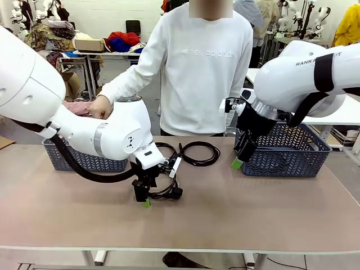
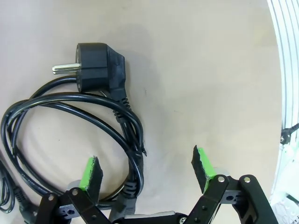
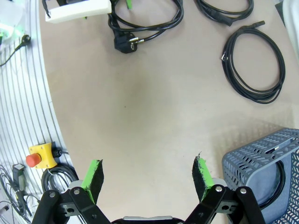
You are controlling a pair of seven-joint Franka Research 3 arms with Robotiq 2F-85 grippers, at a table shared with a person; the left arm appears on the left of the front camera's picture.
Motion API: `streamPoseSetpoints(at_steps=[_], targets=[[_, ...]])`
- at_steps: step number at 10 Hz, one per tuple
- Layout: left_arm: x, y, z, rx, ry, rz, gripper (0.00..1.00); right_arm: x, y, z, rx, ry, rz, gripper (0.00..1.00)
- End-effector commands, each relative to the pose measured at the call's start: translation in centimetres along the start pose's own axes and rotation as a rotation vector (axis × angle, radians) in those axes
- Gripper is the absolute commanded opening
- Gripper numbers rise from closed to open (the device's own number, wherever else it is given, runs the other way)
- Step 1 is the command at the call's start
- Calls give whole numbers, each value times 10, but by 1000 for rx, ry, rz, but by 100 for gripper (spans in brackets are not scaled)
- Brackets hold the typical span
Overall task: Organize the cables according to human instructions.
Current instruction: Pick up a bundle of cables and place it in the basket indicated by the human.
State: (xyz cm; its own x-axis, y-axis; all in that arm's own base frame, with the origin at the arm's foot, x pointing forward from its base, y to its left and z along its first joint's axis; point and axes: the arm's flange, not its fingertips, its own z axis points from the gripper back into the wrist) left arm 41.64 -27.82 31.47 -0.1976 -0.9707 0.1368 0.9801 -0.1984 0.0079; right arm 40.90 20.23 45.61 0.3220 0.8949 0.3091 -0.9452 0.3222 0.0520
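The left fingers (image 2: 89,173) are wide open around a cable (image 2: 98,65) near the middle of the table (image 2: 210,70), the right fingers (image 3: 95,177) are wide and empty by the basket (image 3: 252,161), and other cables (image 3: 279,65) lie loose, so I think most sorting is left.

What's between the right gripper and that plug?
Nothing: in the right wrist view the table is bare from the right gripper to the plug.

Bright even light, soft shadows, wrist views edge-warped
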Motion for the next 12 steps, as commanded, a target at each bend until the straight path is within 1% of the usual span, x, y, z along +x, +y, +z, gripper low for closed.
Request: streamPoseSetpoints(at_steps=[1,7,8,11,12], targets=[[0,2,0,-31,4,-8,100,3,-1,2,-7,-2,0,100],[2,1,-6,-67,2,-14,100,3,-1,2,-7,-2,0,100],[2,0,-6,-78,-17,-9,100,3,-1,2,-7,-2,0,100],[3,-4,-4,-109,-23,-15,100,3,-1,2,-7,-2,0,100],[3,-4,-4,-111,-25,-13,81,3,-1,2,-7,-2,0,100]])
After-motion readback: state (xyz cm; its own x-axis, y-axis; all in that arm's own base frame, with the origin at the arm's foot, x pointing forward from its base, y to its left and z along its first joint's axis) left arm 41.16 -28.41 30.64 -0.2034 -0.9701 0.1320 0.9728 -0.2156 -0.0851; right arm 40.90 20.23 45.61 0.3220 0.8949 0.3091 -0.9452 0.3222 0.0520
